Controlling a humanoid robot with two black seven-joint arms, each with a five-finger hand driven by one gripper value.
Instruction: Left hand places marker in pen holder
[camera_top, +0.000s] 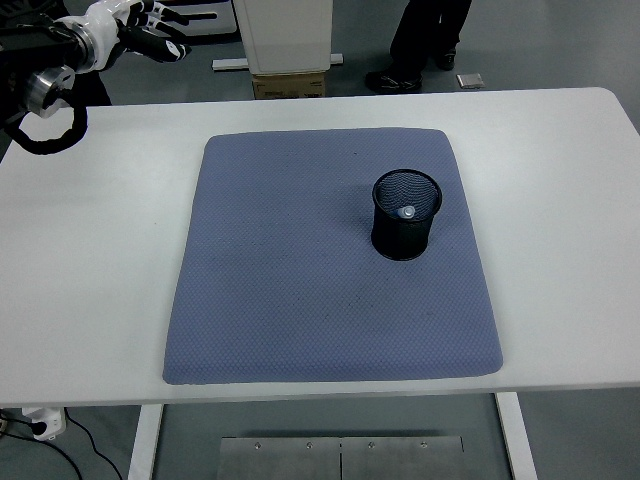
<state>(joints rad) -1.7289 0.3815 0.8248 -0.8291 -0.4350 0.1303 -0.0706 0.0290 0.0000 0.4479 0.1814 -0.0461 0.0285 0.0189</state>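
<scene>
White table (90, 260) bears a dimpled blue mat (300, 280), round mesh pen holder (405, 215) containing marker (406, 212); left hand (140, 20) fingers spread.

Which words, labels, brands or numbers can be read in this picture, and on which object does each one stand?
None can be read.
Pen holder: plain black mesh, no label.
Blue mat: no print.
White table: no marking.
Cardboard box behind the table: any print is too small and blurred to read.
Left hand: no readable marking.
</scene>
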